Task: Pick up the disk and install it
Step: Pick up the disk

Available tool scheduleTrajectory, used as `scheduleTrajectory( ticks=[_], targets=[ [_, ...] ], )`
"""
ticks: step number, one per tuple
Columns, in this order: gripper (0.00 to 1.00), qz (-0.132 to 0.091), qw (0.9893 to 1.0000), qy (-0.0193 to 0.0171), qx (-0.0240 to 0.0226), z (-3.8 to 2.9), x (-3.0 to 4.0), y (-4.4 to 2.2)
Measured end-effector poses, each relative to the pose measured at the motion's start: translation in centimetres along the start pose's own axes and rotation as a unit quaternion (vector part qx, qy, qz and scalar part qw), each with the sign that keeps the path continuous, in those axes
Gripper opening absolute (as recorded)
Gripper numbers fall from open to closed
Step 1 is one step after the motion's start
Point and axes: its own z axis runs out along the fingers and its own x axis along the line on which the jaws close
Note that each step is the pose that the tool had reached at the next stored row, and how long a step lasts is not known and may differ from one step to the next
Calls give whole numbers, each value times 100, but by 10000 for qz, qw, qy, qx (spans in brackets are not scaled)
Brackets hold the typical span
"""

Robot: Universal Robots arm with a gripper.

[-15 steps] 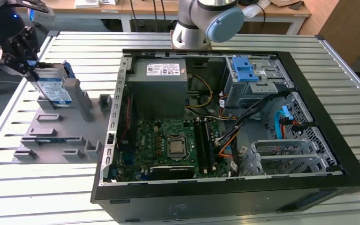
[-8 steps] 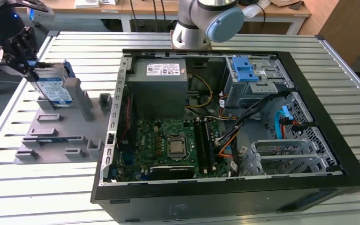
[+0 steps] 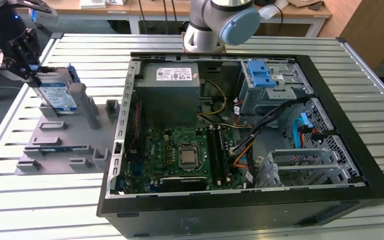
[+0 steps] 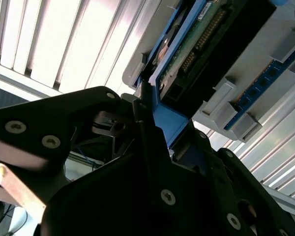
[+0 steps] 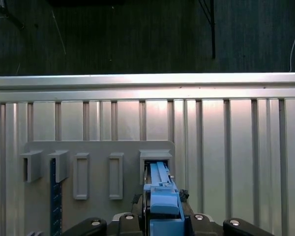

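Disk (image 3: 54, 94) first: it stands on edge in an end slot of the grey rack (image 3: 65, 145). The rack lies on the slatted worktop (image 3: 18, 200) at the exterior view's left, just beside the open computer case (image 3: 352, 200). Stored upright like this, the disk has its upper edge and both flat faces free, so it can be gripped from above without fouling the rack's posts.

The hand (image 3: 32, 67) sits directly over that upper edge. In the first wrist view the disk's blue bracket (image 5: 160, 184) runs straight through the middle of the hand (image 5: 162, 219), so the two are squarely lined up. In the second wrist view a black finger (image 4: 143, 118) lies flat against the bracket, with the disk's circuit-board face (image 4: 201, 49) reaching away beyond it. I judge the hand to be clamped on the disk by its bracket, though the opposite finger's contact is hidden.

The disk's lower end appears to be seated in its slot, so it is gripped but not yet lifted. A blue strip (image 5: 53, 194) stands in another slot, well apart.

The case lies on its side with the panel off, exposing the drive cage and its ridged blue latch (image 3: 262, 75) at the far corner.
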Motion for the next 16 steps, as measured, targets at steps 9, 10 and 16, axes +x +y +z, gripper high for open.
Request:
scheduleTrajectory(
  ticks=[9, 10, 16],
  targets=[
    [37, 22, 10000, 0, 0, -1, 24, -1],
    [37, 33, 10000, 0, 0, -1, 24, -1],
    [37, 85, 10000, 0, 1, 0, 24, -1]
  ],
)
